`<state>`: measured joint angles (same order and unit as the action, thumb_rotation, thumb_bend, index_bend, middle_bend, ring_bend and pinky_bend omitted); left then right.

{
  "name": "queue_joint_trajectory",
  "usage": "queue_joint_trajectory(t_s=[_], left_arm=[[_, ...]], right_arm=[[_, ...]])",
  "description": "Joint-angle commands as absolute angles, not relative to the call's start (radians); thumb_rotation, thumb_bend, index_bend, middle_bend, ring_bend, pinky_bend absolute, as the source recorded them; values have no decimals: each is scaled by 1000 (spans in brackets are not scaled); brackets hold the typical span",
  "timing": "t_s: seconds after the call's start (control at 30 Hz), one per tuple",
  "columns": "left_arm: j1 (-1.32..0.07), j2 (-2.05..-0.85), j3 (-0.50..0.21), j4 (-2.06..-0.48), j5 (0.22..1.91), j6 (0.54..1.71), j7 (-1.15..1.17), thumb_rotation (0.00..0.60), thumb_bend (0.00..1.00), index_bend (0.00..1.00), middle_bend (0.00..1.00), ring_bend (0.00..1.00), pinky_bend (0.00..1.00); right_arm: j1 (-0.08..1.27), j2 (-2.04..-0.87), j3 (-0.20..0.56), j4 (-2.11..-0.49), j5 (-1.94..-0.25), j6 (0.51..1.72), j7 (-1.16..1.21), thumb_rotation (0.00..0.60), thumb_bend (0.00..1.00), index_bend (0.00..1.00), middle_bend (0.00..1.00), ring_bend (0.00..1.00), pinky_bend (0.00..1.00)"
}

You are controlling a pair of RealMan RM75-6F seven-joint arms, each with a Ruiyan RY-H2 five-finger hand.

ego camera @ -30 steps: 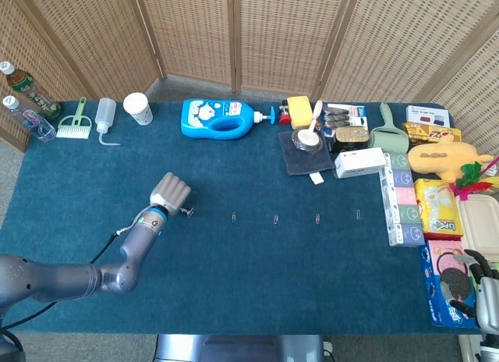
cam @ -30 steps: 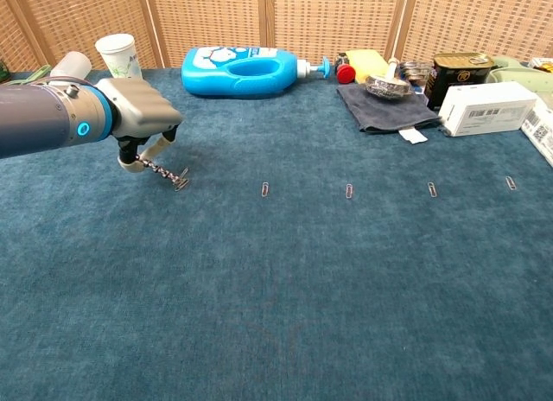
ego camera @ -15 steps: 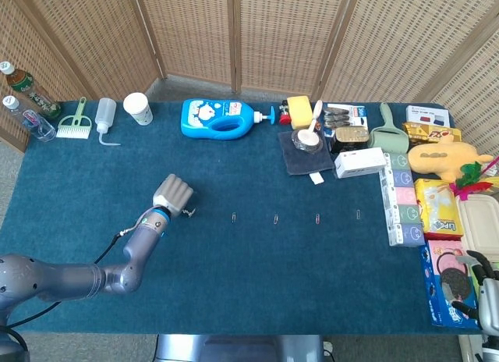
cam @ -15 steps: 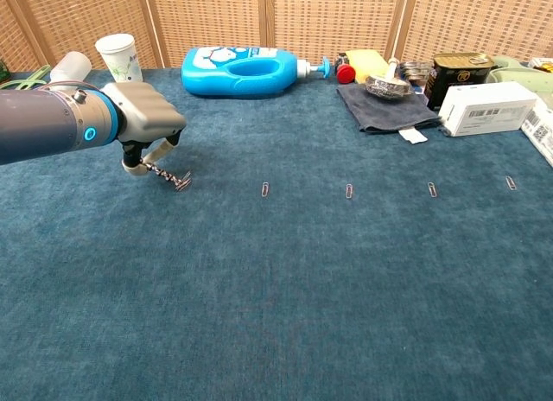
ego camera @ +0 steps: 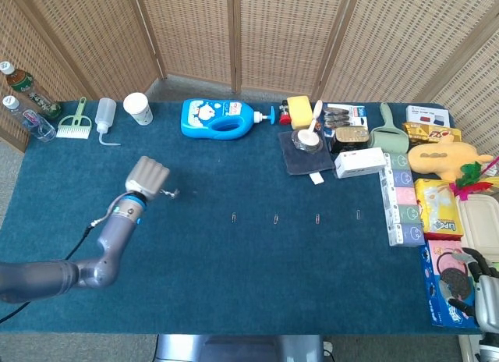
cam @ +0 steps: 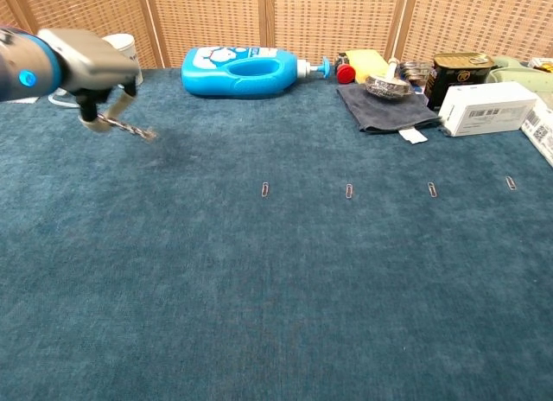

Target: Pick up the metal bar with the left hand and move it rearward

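Left hand [cam: 86,68]: I pinch the metal bar [cam: 128,127], lifted off the blue cloth [cam: 285,280].
Right hand [ego camera: 487,299]: I keep it partly open, almost still.
Writing: yellow packet [ego camera: 438,210] reads "LUX".

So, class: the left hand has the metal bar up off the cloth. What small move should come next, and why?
Probably carry it a little further rearward, then lower it. The left hand holds the metal bar by one end, its free end clear of the blue tablecloth. Open cloth lies behind it, short of the paper cup and blue detergent bottle.
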<state>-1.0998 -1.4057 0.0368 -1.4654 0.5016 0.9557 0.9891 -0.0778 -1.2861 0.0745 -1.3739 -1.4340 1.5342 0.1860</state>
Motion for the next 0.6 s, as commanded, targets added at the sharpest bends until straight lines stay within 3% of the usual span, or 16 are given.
queue_joint_trajectory(t_s=[0.03,0.47,0.6], left_arm=[[-1082,-1392,40,-1439,494,952,969,600,575,628,1000,1000,1000],[-1061,-1482,1,-1227,490,857,894,600,573,619,1000,1000,1000],[-1064,-1522,-29,-1177,522,851,858,600,568,564,994,1000,1000]], right_arm=[[-73,-1285,76,-1377,-1435,1528,183,530,319,307,249,240,369],[-84,-1276,73,-1404,-1422,1534,156,530,319,304,249,239,369],[-84,-1271,76,-1414,-1422,1539,151,531,319,303,249,239,369]])
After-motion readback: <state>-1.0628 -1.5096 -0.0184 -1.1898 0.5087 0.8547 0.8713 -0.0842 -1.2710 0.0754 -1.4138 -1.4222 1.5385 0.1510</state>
